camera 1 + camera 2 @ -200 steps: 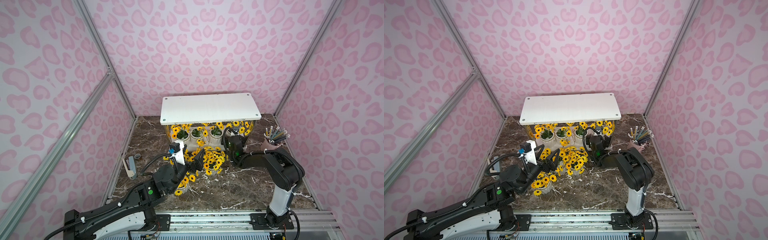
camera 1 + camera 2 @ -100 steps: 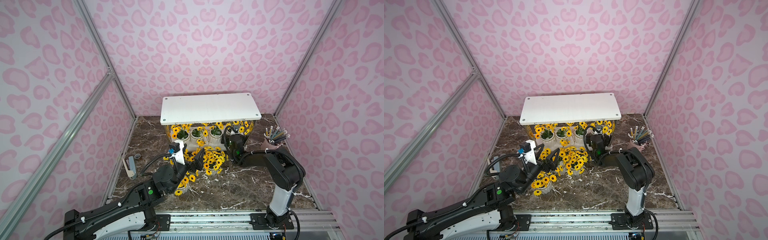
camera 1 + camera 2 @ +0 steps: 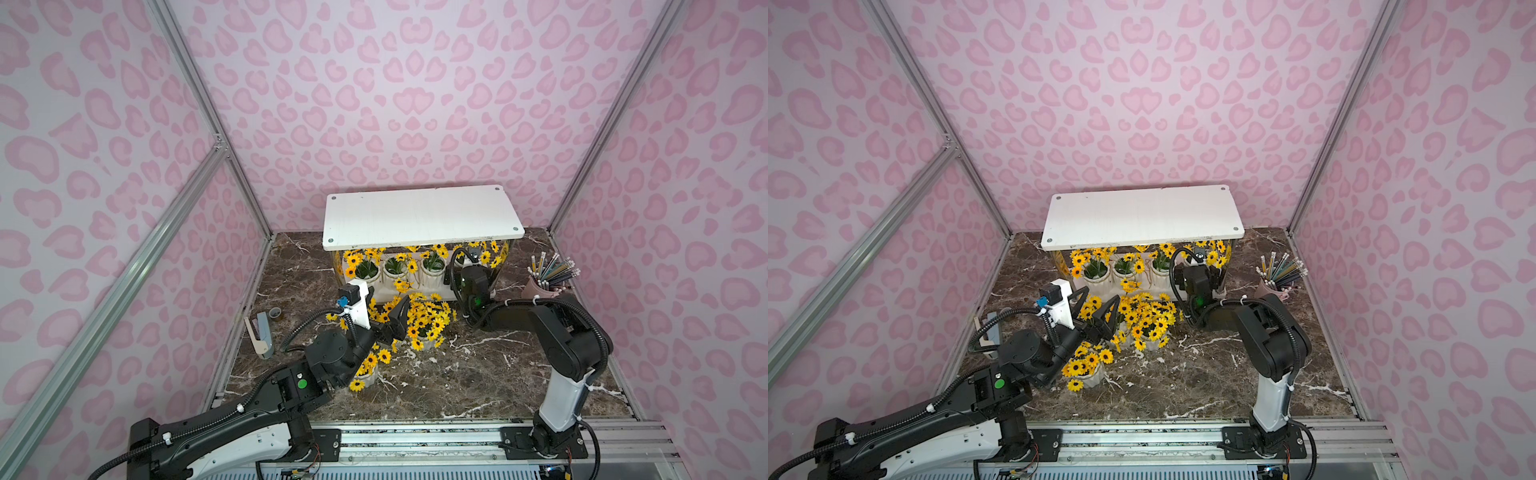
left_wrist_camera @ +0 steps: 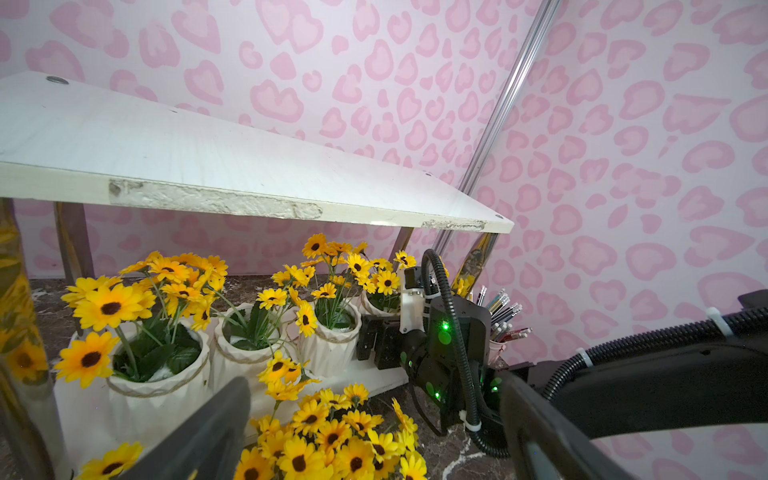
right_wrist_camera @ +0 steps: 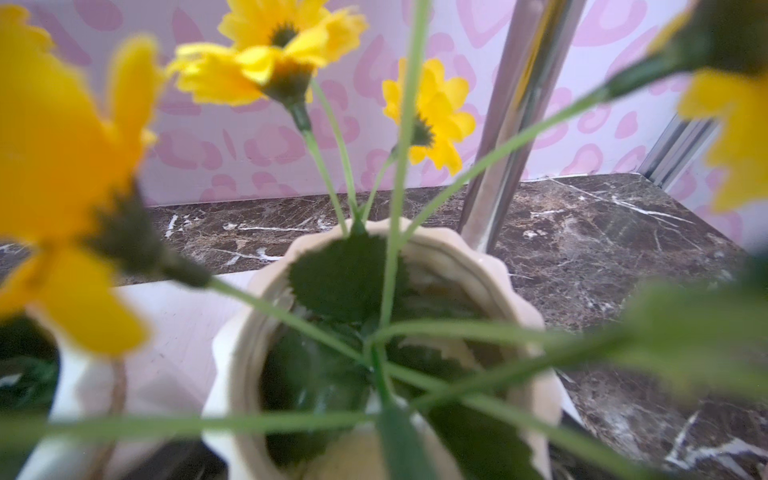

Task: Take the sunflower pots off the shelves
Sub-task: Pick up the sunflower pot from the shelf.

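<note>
Slightly deeper under the shelves (image 3: 419, 216) with the right arm than a second ago; left arm as before. Two tiers counted on the white rack. Four sunflower pots (image 4: 160, 390) in a row on the lower tier, all upright, close side by side. More pots on the bench (image 3: 478, 374) just in front of the shelves, with at least three white bodies showing under a tangle of blooms; exact count not possible. One pink cup of pencils (image 3: 544, 286) to the right of the shelves. Two arms. Right arm stretched low and forward with the elbow bent, right gripper (image 4: 376, 345) at the rightmost pot on the lower tier, beside a chrome leg, jaws spread wide; contact with the pot impossible to tell. Left arm reaching diagonally from the near left corner, left gripper (image 4: 374, 449) hovering over the bench cluster, jaws fully apart, holding nothing, with yellow blooms between them in the wrist view.
</note>
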Motion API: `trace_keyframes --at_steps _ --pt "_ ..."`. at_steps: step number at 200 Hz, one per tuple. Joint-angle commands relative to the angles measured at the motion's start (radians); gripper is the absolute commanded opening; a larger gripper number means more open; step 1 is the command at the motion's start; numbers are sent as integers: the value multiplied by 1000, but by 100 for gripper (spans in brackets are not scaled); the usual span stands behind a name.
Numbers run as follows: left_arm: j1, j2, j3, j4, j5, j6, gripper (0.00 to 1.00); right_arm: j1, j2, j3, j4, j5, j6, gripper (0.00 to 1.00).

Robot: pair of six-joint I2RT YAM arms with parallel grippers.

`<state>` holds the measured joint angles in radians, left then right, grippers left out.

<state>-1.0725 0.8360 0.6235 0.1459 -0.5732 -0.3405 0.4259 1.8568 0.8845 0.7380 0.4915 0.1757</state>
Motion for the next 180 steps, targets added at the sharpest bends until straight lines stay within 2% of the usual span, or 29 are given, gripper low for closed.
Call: trace_keyframes --at_steps 1,91,121,180 --pt "0 0 7 40 3 12 96 -13 -4 19 -1 33 -4 98" --pt "2 1 8 40 6 15 96 -30 61 123 -94 -9 5 98" --pt "2 -4 6 40 1 14 96 -24 49 106 -83 -22 1 98" --pt "2 -5 4 40 1 15 96 -19 35 77 -59 -26 -10 89"
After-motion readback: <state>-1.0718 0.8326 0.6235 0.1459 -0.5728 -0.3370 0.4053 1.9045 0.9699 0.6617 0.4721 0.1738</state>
